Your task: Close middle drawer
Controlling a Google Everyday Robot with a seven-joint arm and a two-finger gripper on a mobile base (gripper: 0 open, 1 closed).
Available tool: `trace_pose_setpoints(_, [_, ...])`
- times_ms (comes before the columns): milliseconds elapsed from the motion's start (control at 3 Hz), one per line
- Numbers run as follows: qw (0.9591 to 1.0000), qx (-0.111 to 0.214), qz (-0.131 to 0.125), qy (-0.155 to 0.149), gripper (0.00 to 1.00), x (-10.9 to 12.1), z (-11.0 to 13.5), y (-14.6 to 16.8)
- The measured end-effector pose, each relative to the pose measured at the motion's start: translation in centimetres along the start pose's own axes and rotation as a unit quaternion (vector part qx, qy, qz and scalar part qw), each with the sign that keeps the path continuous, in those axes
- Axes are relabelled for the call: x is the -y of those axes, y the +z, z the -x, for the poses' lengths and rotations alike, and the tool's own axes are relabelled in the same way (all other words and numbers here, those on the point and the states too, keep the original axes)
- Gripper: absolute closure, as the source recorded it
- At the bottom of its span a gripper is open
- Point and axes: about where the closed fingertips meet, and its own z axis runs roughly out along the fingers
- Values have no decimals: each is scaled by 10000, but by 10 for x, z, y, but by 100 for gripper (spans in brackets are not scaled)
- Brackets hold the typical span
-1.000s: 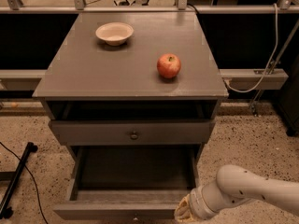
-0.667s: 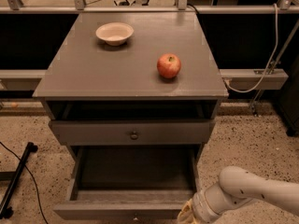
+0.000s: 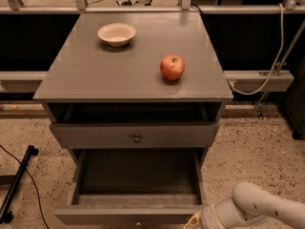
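The middle drawer [image 3: 128, 214] is pulled far out of the grey cabinet. Its deep tray [image 3: 138, 173] is empty, and its low front lies at the bottom edge of the camera view with a tiny knob [image 3: 138, 223]. My gripper [image 3: 192, 222] is at the bottom edge, right at the right end of that drawer front, mostly cut off by the frame. The white arm [image 3: 259, 208] reaches in from the lower right.
Above it, the upper drawer front [image 3: 95, 135] with a bigger dark knob [image 3: 137, 138] stands slightly out. A red apple [image 3: 172, 67] and a white bowl [image 3: 116, 34] sit on the cabinet top [image 3: 86, 75]. A black stand leg [image 3: 18, 187] lies on the floor at the left.
The gripper and arm have sunk slightly lower toward the bottom edge of the view. The middle drawer has not visibly moved.
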Motion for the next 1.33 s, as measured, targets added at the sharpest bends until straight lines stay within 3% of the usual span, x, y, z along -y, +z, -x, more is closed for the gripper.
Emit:
trace_pose_setpoints(333, [9994, 25, -306, -129, 100, 3, -1, 5])
trace_pose_setpoints(667, [9966, -391, -600, -420, 100, 12, 3, 20])
trace_pose_setpoints(1333, [9927, -577, -808, -679, 100, 45, 0, 45])
